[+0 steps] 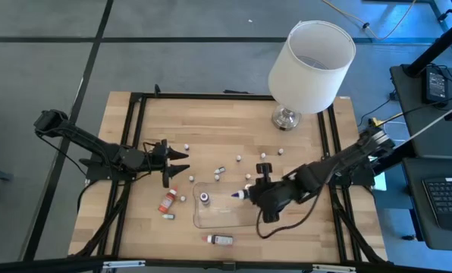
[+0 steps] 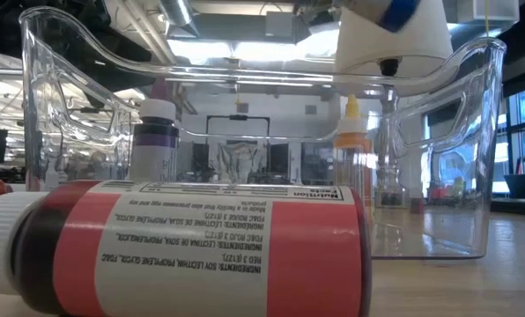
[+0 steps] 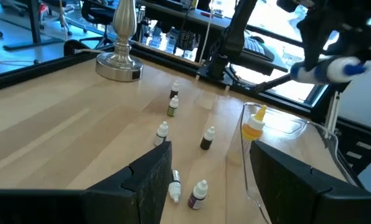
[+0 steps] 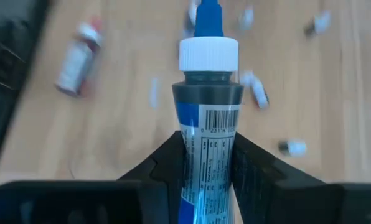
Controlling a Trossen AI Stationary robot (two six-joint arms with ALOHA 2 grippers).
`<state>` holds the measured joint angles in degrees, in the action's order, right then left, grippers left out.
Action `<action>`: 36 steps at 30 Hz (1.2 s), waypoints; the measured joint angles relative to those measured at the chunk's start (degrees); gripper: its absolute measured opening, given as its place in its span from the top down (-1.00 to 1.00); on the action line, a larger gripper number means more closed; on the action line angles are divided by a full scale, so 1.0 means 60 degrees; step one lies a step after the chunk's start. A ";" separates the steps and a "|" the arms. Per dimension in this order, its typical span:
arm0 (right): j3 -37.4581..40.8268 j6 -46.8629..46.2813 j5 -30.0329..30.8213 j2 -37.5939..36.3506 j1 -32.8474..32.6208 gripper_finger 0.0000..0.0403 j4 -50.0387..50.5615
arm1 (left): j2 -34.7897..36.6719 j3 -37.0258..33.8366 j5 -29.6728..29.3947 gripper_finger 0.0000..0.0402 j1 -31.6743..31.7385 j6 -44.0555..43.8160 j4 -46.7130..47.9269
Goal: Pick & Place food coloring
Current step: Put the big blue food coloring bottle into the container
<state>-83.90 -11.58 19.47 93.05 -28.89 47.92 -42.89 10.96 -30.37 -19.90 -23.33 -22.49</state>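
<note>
My right gripper point(image 1: 255, 194) hangs over the clear tray point(image 1: 211, 220), shut on a blue food coloring bottle point(image 4: 207, 93) with a white cap and blue tip. A purple-capped bottle point(image 1: 205, 198) and an orange one point(image 3: 254, 124) stand upright in the tray. One red bottle point(image 1: 167, 201) lies on its side left of the tray, and another point(image 1: 220, 240) lies by the near edge. Several tiny bottles point(image 1: 220, 172) are scattered on the wood. My left gripper point(image 1: 177, 161) waits open at the table's left. My right gripper pinches the blue bottle's labelled body point(image 4: 207, 146) between its two fingers point(image 4: 251, 162). The bottle lies along the fingers, and its capped end point(image 4: 208, 53) sticks out past their tips. The fingers slant down toward the table's left. The bottle is lifted clear above the tray.
A lamp with a white shade point(image 1: 311, 54) and a metal foot point(image 1: 285, 118) stands at the far right. A black frame point(image 1: 135, 136) runs around the wooden top. Open wood lies between the tray and the lamp.
</note>
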 joint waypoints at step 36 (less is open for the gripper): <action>0.4029 0.0996 -0.1491 -0.0257 0.1359 0.44 -0.8685 | -0.5062 0.6637 0.2080 -0.06 0.0021 0.2964 0.4841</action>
<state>-59.72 -5.61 10.52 91.50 -20.73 -4.19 -73.26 50.78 -17.89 -19.77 -5.55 6.56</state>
